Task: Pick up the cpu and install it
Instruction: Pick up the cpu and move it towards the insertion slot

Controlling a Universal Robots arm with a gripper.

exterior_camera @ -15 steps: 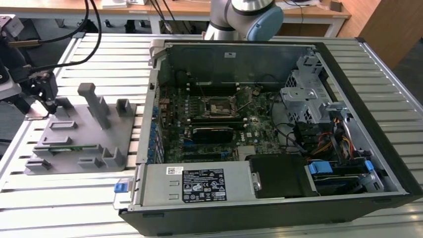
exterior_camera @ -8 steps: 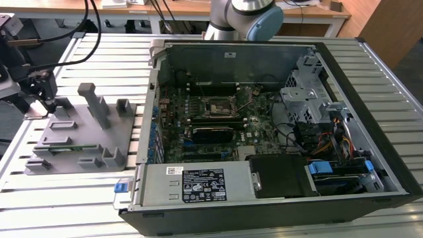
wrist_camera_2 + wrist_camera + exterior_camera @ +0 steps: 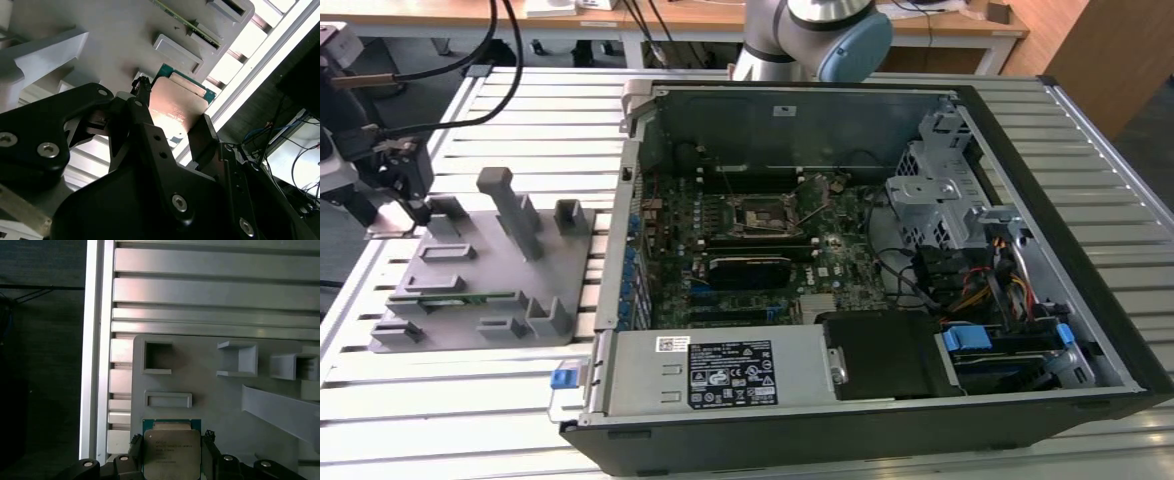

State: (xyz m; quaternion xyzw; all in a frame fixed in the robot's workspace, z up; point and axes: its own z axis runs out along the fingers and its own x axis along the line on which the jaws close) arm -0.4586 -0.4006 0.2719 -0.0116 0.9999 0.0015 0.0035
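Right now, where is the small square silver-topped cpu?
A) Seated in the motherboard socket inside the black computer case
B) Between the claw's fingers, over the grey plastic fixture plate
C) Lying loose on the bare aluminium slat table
B: in both wrist views the silver-topped square cpu sits gripped between the fingers of the black claw, with the grey plastic fixture plate right behind it.

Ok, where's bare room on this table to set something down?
Bare table slats beyond the grey tray, and more in front of it. Crowded: the tray's holders, the computer case, and the pincer shut on the cpu.
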